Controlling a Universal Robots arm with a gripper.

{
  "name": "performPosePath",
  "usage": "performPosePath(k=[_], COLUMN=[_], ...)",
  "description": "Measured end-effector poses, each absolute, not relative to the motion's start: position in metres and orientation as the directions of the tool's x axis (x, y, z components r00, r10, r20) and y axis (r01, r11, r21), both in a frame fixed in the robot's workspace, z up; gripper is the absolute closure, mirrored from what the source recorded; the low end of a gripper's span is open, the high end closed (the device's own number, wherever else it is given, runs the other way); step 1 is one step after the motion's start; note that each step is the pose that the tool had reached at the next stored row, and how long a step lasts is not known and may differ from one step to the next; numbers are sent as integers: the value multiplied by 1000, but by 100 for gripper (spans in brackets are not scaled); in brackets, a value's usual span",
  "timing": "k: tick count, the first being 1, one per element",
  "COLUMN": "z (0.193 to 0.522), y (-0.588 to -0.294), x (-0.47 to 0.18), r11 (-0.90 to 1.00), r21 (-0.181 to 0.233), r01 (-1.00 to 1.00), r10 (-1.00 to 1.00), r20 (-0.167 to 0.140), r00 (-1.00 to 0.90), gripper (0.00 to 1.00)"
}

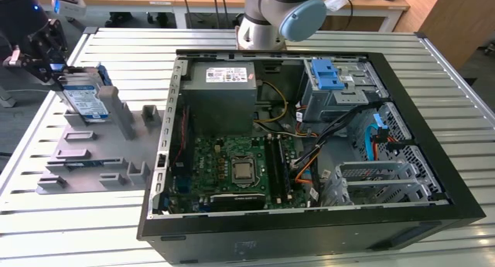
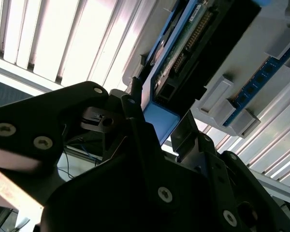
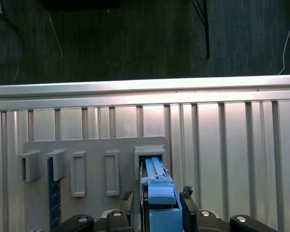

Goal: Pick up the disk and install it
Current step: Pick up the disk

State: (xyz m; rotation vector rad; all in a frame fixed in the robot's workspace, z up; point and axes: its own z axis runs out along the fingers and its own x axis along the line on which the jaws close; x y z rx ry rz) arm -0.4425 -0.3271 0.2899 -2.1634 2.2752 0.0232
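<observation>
1. Right up against the lens in the second wrist view is the chunky black claw (image 2: 157, 113). It sits around one end of the disk (image 2: 183, 43), the flat silver hard drive with the white-and-blue label and the blue plastic carrier frame round its edges.
2. Claw state: in both wrist views its black parts sit on either side of the blue frame, very close in. Honestly I can't tell whether it's actually pinching the frame or just straddling it, so I'm not gonna guess.
3. The disk stands on end in a slot of the flat grey plastic holder plate (image 1: 85, 157). The plate lies on the slatted metal surface (image 1: 77, 220), over at the exterior view's left.
4. The relation that matters: the disk's long axis runs up out of the slot straight toward the claw. So the claw is on its upper end and in line with that axis, not coming at it side-on.
5. The open black tower computer case (image 1: 309, 232) lies on its side just beside the holder, toward the exterior view's right.
6. The light-blue plastic latch with its grey metal cage (image 1: 340, 87) is in the case's far corner, well apart from the disk. The big grey metal box (image 1: 224, 90) sits between them.
7. My read: this is the pick-up stage, and the disk isn't installed yet.
</observation>
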Motion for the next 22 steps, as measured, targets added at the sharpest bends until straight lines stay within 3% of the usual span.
performPosePath(k=[17,19,20,22], z=[289,289,289,289], y=[-327,-327,-327,-327], x=[-443,-443,-443,-443], r11=[35,35,35,35], r21=[9,9,9,9], r01=[-999,-999,-999,-999], r10=[-999,-999,-999,-999], r20=[-12,-12,-12,-12], r00=[-35,-35,-35,-35], gripper=[50,52,58,58])
